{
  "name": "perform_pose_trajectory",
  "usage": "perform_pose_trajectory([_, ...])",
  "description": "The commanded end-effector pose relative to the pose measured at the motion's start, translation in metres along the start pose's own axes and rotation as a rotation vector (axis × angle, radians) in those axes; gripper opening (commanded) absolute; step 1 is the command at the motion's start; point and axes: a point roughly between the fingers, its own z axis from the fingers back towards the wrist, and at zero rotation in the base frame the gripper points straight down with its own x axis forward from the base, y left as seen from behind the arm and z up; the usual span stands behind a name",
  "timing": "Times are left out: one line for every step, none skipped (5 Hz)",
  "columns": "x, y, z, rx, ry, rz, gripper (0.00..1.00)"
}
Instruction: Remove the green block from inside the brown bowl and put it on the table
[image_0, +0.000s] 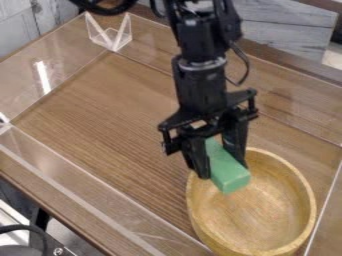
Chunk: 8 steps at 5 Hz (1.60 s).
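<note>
The green block (227, 172) hangs tilted in the air, its lower end over the left part of the brown bowl (267, 215). My gripper (214, 152) is shut on the block's upper end, its black fingers (195, 160) on either side. The bowl is a round tan wooden dish at the lower right of the table (120, 110), and nothing else shows inside it. The arm reaches down from the top of the view.
Low clear plastic walls (54, 165) run along the table's left and near edges. A small clear triangular stand (110, 35) sits at the far left corner. Brown wood-grain surface stretches to the left of the bowl.
</note>
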Motion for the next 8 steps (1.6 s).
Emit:
perform_pose_trajectory([0.006,-0.007,0.027,-0.088,-0.028,0.000,0.00])
perform_pose_trajectory([0.015,-0.004,0.036,-0.097,-0.028,0.023,0.00])
perform_pose_trajectory([0.025,0.002,0.051,-0.109,-0.031,0.035,0.00])
perform_pose_trajectory([0.028,0.005,0.063,-0.114,-0.023,-0.002,0.00])
perform_pose_trajectory([0.031,0.010,0.068,-0.106,-0.014,-0.056,0.00])
perform_pose_trajectory([0.041,0.017,0.068,-0.115,-0.010,-0.063,0.00])
perform_pose_trajectory([0.050,0.023,0.067,-0.118,-0.009,-0.089,0.00])
perform_pose_trajectory([0.056,0.024,0.063,-0.120,-0.007,-0.133,0.00])
